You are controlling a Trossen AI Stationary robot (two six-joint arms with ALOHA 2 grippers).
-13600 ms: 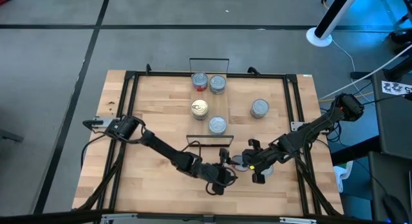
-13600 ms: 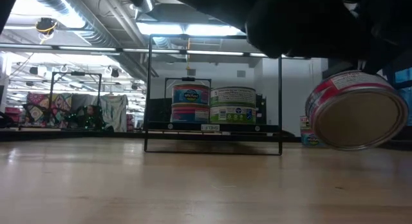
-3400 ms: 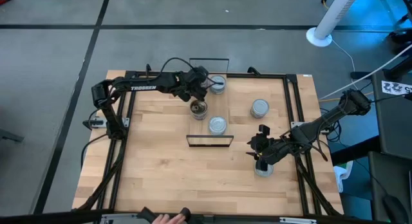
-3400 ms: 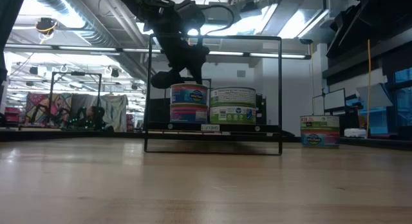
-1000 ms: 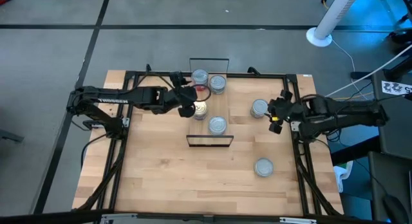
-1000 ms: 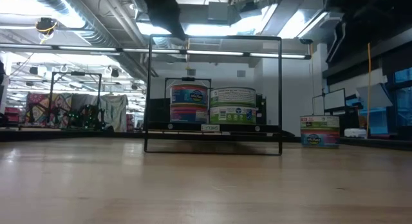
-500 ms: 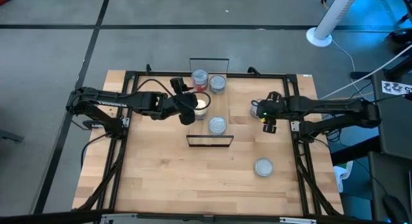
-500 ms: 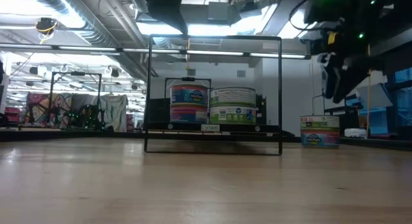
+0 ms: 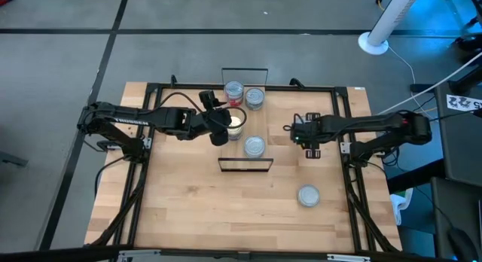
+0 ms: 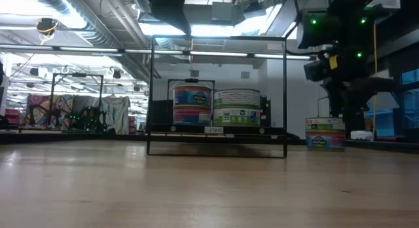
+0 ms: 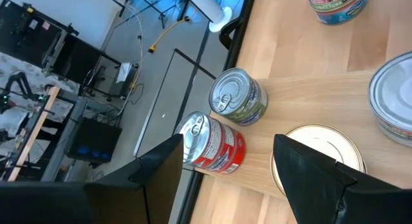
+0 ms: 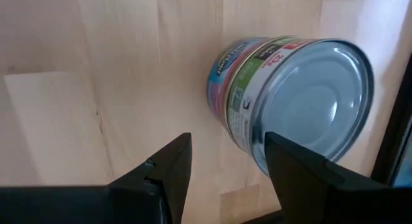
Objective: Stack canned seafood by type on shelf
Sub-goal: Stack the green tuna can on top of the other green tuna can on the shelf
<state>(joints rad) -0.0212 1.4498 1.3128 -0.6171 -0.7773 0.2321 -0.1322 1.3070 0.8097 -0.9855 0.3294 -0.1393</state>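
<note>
**Bench stock: seafood tins, shelf, two tools**

- Shelf (image 9: 245, 130): narrow light-wood board, black wire frames at both short ends, lying mid-bench.
- Red-label tin (image 9: 234, 92) and green-sided tin (image 9: 254, 98): side by side at the shelf's far end (pull-tab tops up in the left wrist view).
- Gold-top tin (image 9: 236, 124): on the shelf, nearer than that pair, just beside the left tool.
- Silver-top tin (image 9: 254, 147): on the shelf near its front frame.
- Loose tin (image 10: 325, 133): on the bench right of the shelf, directly under the right tool, largely hidden by it from above.
- Outlying tin (image 9: 307, 195): alone on the bench's near right area, well apart from the shelf.
- Left tool (image 9: 219, 129): fingers spread, empty, over the shelf's left edge.
- Right tool (image 9: 308, 136): fingers parted, gripping nothing, above the loose tin.
</note>
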